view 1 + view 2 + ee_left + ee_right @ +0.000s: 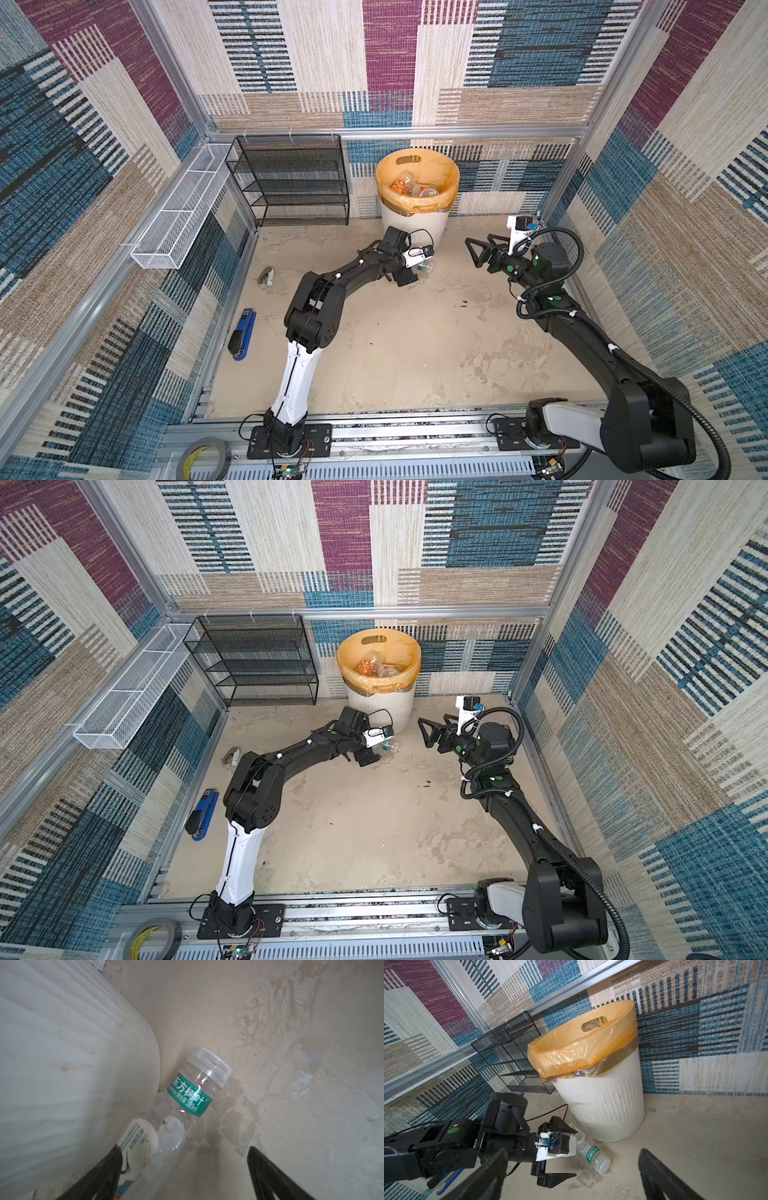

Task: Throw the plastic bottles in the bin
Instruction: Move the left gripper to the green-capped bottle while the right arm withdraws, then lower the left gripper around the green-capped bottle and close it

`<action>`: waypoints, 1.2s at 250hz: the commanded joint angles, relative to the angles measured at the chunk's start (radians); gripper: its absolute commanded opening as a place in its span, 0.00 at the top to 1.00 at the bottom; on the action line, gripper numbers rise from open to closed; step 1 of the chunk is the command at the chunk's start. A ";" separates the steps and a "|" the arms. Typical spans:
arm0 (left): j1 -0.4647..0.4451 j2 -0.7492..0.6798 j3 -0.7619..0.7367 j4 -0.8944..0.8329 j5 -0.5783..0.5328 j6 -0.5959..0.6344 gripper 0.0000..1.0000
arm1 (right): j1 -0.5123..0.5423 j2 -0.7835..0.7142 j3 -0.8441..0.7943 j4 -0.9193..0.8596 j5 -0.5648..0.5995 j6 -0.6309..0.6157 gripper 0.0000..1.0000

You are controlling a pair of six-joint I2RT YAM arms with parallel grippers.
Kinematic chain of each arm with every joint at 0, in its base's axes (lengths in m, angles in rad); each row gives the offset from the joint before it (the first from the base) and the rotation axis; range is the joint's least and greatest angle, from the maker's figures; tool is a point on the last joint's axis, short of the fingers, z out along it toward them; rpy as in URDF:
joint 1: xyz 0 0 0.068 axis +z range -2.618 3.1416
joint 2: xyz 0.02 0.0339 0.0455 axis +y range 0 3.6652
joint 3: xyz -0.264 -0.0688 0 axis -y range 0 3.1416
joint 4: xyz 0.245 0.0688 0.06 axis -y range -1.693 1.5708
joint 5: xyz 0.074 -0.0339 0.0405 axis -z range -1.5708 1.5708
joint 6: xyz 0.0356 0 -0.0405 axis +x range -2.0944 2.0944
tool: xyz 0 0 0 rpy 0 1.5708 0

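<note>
- Fingers (97,1176) of the left gripper (575,1153) are spread wide, straddling a clear bottle (176,1105): one by its label, the other clear of it.
- That clear bottle lies on its side on the floor, right beside the bin (415,224), at its six o'clock in both top views.
- The right gripper (478,249) hovers at the bin's four o'clock, jaws apart and empty.
- There are other bottles (415,190) inside the bin.

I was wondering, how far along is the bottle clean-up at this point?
Done: several plastic bottles lie inside the round white ribbed orange-lined bin. In hand: the open left gripper straddles one clear green-labelled bottle on the floor beside the bin, not yet gripped. Left: grasp and drop it; no other loose bottle shows. The right gripper hangs open, empty.
</note>
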State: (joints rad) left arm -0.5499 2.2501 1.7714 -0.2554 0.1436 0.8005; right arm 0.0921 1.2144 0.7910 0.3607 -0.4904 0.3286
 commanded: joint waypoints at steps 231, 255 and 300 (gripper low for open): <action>0.010 -0.004 0.103 -0.236 0.046 0.007 0.09 | 0.001 -0.075 -0.099 0.071 0.007 0.040 0.01; 0.014 0.050 0.172 -0.262 0.028 0.018 0.08 | 0.001 -0.094 -0.105 0.057 0.020 0.031 0.01; 0.025 0.111 0.247 -0.297 0.013 0.019 0.08 | 0.001 -0.108 -0.112 0.047 0.031 0.023 0.02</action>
State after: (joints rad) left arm -0.5320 2.3287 1.9743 -0.5064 0.1787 0.7998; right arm 0.0921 1.1130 0.6838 0.3946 -0.4767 0.3603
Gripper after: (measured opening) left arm 0.921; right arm 0.986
